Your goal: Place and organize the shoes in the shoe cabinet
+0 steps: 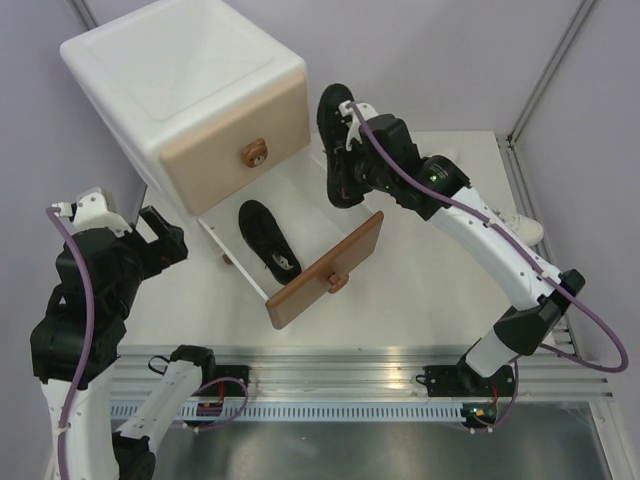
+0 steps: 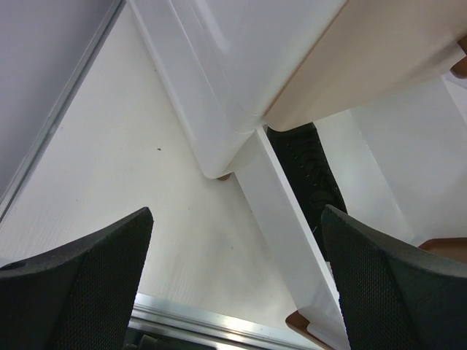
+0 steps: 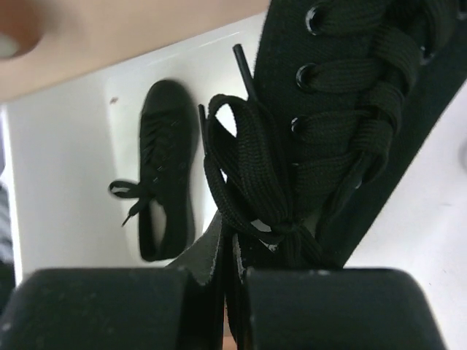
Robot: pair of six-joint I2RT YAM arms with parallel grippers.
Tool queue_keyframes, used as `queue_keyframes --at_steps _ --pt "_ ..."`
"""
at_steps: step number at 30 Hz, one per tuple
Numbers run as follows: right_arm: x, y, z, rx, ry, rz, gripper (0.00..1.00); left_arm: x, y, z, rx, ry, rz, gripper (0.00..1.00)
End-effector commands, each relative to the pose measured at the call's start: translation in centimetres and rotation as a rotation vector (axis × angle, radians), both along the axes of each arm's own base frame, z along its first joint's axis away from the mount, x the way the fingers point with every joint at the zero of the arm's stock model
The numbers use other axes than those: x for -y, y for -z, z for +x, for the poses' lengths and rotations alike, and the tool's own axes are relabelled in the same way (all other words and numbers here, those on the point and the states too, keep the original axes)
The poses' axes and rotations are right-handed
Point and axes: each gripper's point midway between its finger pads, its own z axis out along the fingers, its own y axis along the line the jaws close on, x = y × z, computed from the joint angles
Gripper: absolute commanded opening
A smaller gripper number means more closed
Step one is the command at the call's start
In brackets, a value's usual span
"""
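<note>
The white shoe cabinet (image 1: 180, 75) stands at the back left, its beige upper drawer shut and its brown-fronted lower drawer (image 1: 325, 271) pulled out. One black shoe (image 1: 268, 238) lies in the open drawer; it also shows in the left wrist view (image 2: 310, 164) and in the right wrist view (image 3: 164, 168). My right gripper (image 1: 352, 158) is shut on the second black shoe (image 1: 335, 140), holding it by its tongue (image 3: 233, 255) in the air beside the cabinet, above the drawer's right side. My left gripper (image 1: 160, 240) is open and empty, left of the drawer. A white shoe (image 1: 520, 228) lies at the right, mostly hidden behind my right arm.
Aluminium rails (image 1: 330, 365) run along the table's near edge and a frame post (image 1: 545, 70) stands at the back right. The drawer's white side wall (image 2: 284, 219) is close to my left fingers (image 2: 387, 277).
</note>
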Motion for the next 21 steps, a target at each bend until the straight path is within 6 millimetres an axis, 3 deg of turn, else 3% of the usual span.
queue_keyframes --at_steps 1,4,8,15,21 --pt "-3.1 -5.7 -1.6 0.175 -0.161 0.048 0.0 0.1 -1.6 0.5 0.072 0.032 0.041 1.0" --pt "-6.2 -5.5 -3.9 0.155 -0.274 0.107 0.01 0.1 -1.6 0.8 0.082 0.038 0.048 1.0" --pt "-7.8 -3.9 -5.3 0.104 -0.32 0.137 0.0 0.2 -1.4 1.2 0.075 0.035 0.047 1.0" --pt "-9.1 -1.4 -7.4 0.02 -0.316 0.226 0.0 -0.3 -2.2 2.4 0.082 0.001 0.068 1.0" --pt "-9.1 1.0 -7.5 -0.033 -0.3 0.209 0.0 -0.5 -3.0 2.5 0.124 -0.021 0.051 1.0"
